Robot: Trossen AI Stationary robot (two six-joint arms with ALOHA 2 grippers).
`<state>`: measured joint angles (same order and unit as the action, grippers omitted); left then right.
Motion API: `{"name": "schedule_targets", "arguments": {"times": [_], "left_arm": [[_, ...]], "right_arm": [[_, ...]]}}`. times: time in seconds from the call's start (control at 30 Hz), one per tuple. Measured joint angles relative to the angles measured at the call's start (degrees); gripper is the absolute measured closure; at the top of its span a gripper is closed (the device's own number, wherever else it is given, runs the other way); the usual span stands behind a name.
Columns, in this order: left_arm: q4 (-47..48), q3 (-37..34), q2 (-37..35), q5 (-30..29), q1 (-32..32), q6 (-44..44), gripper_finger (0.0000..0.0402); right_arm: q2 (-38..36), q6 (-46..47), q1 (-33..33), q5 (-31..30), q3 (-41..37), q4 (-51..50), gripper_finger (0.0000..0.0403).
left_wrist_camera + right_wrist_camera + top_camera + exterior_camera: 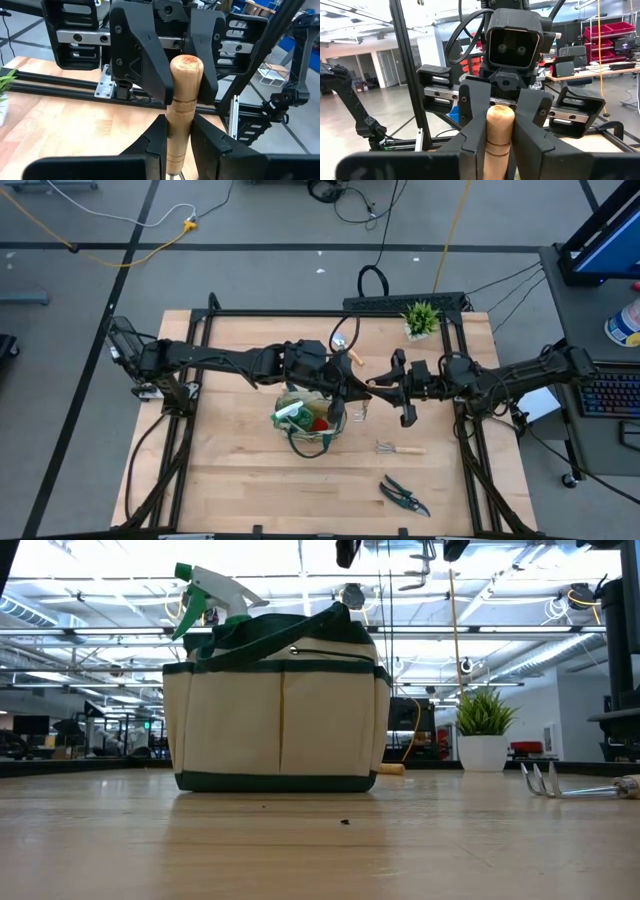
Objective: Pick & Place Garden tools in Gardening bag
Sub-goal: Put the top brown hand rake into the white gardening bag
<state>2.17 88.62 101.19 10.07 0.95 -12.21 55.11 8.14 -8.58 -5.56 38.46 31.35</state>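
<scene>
The khaki bag [310, 422] stands mid-table on its base [275, 780]. A green-and-white spray bottle [205, 590] and a red item [320, 423] sit in it. My left gripper [355, 388] and my right gripper [378, 386] meet above the bag's right side, level and facing each other. Both are shut on one wooden-handled tool [182, 100]. Its metal head [415, 578] hangs down between them. A small rake [400, 448] and dark shears [405, 497] lie on the table to the near right. My left gripper [180, 137] pinches the lower part of the wooden handle [179, 150] between its two fingers. It comes level from the table's left, fingers across the handle. The tool is upright, rounded end up, lifted clear. My right gripper [500, 145] pinches the same handle [500, 135] below its rounded end [500, 114]. Its fingers [150, 75] come level from the table's right and lie across the handle, above my left gripper's hold. The tool stays upright and clear of the table.
A trowel [346, 350] lies on the table just beyond the bag; its wooden handle end shows in the low view [392, 768]. A potted green plant [421, 318] stands at the far right. Bare wood [230, 480] lies near and left of the bag.
</scene>
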Motion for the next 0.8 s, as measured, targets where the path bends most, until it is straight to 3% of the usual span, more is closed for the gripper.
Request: {"name": "schedule_targets", "arguments": {"times": [0.4,0.8], "left_arm": [[2.9,0.1,0.1,-0.1,-0.6,0.3,0.0283],[7.1,0.1,-0.8,0.5,-3.2,2.7,0.0273]], "right_arm": [[0.1,-0.8,0.0,-0.4,-0.1,0.8,0.0342],[-0.8,-1.5,0.1,-3.4,0.0,-1.4,0.0342]]}}
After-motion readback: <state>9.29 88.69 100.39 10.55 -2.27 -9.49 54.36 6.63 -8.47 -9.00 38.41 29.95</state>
